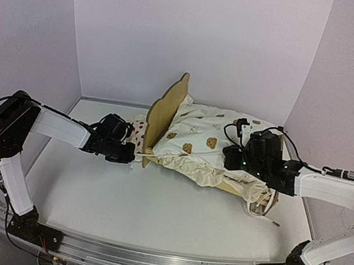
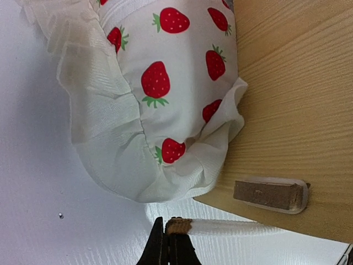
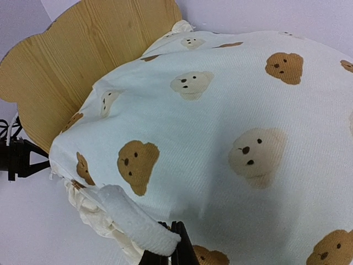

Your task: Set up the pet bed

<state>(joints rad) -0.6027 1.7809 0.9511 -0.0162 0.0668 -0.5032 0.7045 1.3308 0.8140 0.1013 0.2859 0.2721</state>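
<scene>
Pet bed (image 1: 167, 108) stands mid-table, bear cushion (image 1: 206, 136) already in its frame; strawberry pillow (image 1: 138, 130) lies outside, behind the headboard (image 3: 83, 61). My left gripper (image 2: 170, 232) is pinched tight on a cushion tie (image 2: 226, 226), my right gripper (image 3: 172, 237) likewise on a fuzzy strap (image 3: 132, 218). Tying and pillow placement look left.

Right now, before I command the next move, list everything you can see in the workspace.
pet bed: one, light plywood, mid-table, bear-ear headboard upright
cushion: one, cream with bear faces, draped over the bed frame
pillow: one, white with red strawberries, on the table against the headboard's outer side
tie: at least three seen, white, one at each gripper's tips; the second at the cushion's edge
table: one, white, under everything
left gripper: shut on a tie, beside the headboard
right gripper: shut on a tie, over the cushion
</scene>
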